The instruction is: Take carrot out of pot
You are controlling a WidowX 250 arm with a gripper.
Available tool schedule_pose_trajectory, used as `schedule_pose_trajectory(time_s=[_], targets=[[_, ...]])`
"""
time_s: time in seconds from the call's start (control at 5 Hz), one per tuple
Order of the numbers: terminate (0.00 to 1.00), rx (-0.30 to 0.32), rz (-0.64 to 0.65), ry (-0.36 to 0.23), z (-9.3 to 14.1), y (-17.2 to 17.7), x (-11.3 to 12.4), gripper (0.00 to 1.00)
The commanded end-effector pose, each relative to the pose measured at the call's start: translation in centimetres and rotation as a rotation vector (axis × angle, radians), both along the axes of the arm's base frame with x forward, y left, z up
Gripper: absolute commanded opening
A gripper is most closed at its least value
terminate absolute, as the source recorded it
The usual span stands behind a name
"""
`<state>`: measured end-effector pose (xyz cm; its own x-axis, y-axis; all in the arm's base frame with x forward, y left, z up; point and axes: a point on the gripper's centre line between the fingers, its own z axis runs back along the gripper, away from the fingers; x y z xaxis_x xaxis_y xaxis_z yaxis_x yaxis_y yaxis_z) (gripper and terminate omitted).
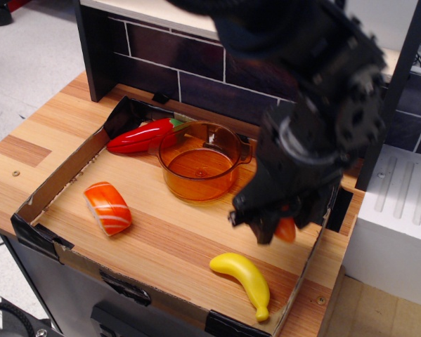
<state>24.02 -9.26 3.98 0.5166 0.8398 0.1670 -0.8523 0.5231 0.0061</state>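
Note:
The translucent orange pot (199, 168) stands in the cardboard tray (48, 193), and nothing shows inside it. My black gripper (279, 226) is to the right of the pot, low over the tray's right side, above and behind the banana. It is shut on the small orange carrot (286, 229), of which only the lower tip shows between the fingers.
A red pepper (143, 135) lies behind the pot at the left. A salmon sushi piece (107, 208) lies at the tray's left. A yellow banana (244, 279) lies at the front right. A dark brick wall stands behind; a white box (393, 210) is at the right.

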Motion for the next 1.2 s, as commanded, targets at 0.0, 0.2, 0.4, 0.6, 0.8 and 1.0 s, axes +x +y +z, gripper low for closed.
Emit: schedule_pose_trajectory(time_s=[0.0,0.2,0.4,0.6,0.8,1.0], targets=[[0.00,-0.003,0.015,0.000,-2.0,0.2,0.0,0.00],[0.00,0.001,0.020,-0.017,-2.3,0.4,0.3,0.00],[0.00,-0.004,0.035,-0.008,-2.0,0.3,0.5,1.00],[0.00,-0.017,0.042,0.002,-1.6,0.4,0.8,1.00],[0.00,-0.045,0.052,-0.010,-0.5,0.8,1.1,1.00],[0.00,-0.089,0.080,-0.055,3.1,1.1,1.4,1.00]])
